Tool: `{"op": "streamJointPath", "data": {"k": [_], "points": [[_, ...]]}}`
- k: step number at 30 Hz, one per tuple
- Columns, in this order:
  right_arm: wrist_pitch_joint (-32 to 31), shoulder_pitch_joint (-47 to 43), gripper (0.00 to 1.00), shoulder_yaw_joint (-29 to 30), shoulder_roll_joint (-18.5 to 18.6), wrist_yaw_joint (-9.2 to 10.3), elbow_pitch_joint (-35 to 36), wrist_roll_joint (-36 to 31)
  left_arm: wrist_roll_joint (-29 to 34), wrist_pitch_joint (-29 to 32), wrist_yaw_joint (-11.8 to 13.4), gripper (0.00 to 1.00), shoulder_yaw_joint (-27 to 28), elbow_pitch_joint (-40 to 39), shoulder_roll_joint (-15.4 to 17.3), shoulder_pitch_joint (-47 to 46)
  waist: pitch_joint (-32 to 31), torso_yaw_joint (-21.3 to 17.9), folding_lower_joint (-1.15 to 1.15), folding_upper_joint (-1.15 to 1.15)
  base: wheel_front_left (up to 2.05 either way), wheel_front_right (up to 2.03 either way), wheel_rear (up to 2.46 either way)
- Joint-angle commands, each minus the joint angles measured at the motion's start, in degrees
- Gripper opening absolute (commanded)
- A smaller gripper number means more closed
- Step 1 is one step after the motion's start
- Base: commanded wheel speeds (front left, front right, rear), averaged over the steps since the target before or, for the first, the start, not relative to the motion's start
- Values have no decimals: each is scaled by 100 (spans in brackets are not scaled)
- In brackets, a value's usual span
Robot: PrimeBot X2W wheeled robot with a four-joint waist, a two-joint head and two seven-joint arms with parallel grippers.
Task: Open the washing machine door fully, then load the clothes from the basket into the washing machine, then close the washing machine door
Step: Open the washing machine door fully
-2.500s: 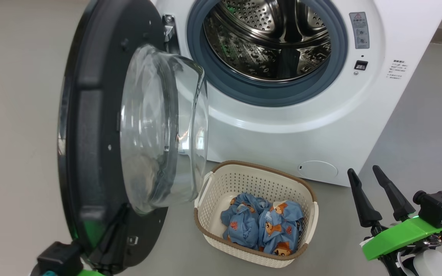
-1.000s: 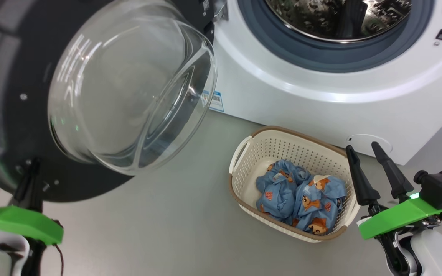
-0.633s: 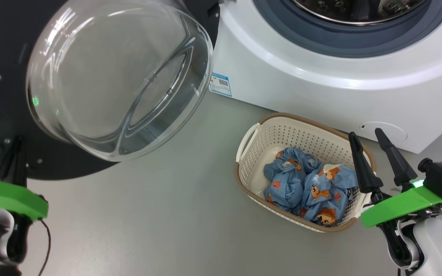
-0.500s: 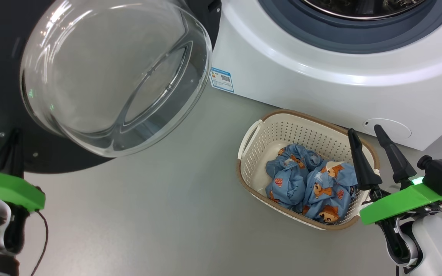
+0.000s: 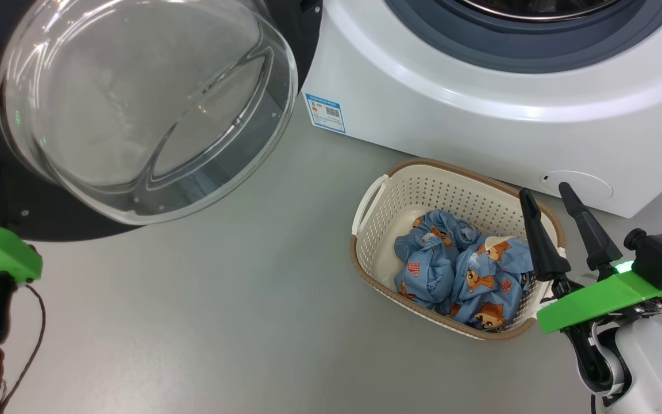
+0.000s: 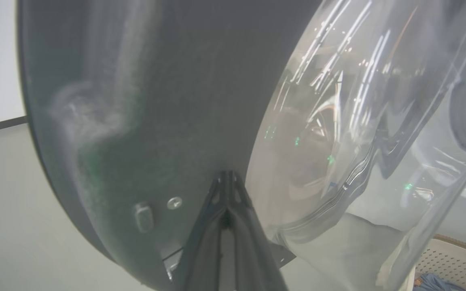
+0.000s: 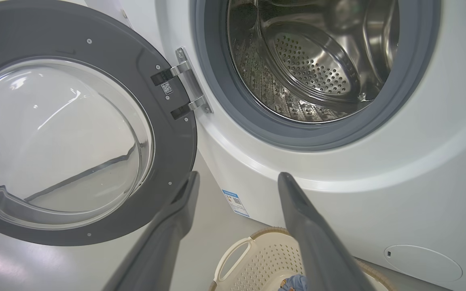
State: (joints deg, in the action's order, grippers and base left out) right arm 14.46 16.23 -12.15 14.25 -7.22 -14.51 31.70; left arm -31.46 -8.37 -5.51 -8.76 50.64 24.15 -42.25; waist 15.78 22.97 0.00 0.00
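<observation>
The washing machine (image 5: pixel 480 115) stands with its door (image 5: pixel 141 103) swung wide to the left, glass bowl facing out. In the left wrist view my left gripper (image 6: pixel 225 174) is shut, tips against the door's (image 6: pixel 156 101) dark inner rim beside the glass. The cream basket (image 5: pixel 423 168) sits on the floor before the machine, holding the blue bear-print clothes (image 5: pixel 463 270). My right gripper (image 5: pixel 543 190) hangs open over the basket's right end, nothing between its fingers. The right wrist view has the right gripper (image 7: pixel 239 176), the steel drum (image 7: pixel 314 60), the door (image 7: pixel 176 133) and the basket (image 7: pixel 257 258).
Grey floor (image 5: pixel 222 316) spreads between door and basket. A blue label (image 5: pixel 325 113) and a round service flap (image 5: pixel 577 185) mark the machine's lower front. The door hinge (image 7: pixel 184 85) and grey gasket (image 7: pixel 217 81) border the opening. A brown cable (image 5: pixel 32 339) hangs by my left arm.
The door has swung further open to the left, with my shut left gripper going along its rim. The head camera has tilted down. My right gripper has stayed open by the basket.
</observation>
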Motion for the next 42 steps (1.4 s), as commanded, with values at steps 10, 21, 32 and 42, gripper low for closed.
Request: {"op": "streamJointPath", "data": {"k": [10,21,32,42], "points": [[54,128,100,-94,0,-26,101,-33,36,-349,-113,0,40,540,369,-557,-46,-33,0,0,0,0,0],[54,81,100,-88,12,-26,83,-10,23,-512,-166,0,-142,839,275,-596,-157,-32,0,0,0,0,0],[54,-56,100,-83,43,-26,60,26,-80,-637,-194,0,-306,564,317,-134,-466,-111,0,0,0,0,0],[54,-187,100,-116,115,-26,72,29,-167,-659,-195,0,-359,-83,201,431,-715,-174,0,0,0,0,0]]}}
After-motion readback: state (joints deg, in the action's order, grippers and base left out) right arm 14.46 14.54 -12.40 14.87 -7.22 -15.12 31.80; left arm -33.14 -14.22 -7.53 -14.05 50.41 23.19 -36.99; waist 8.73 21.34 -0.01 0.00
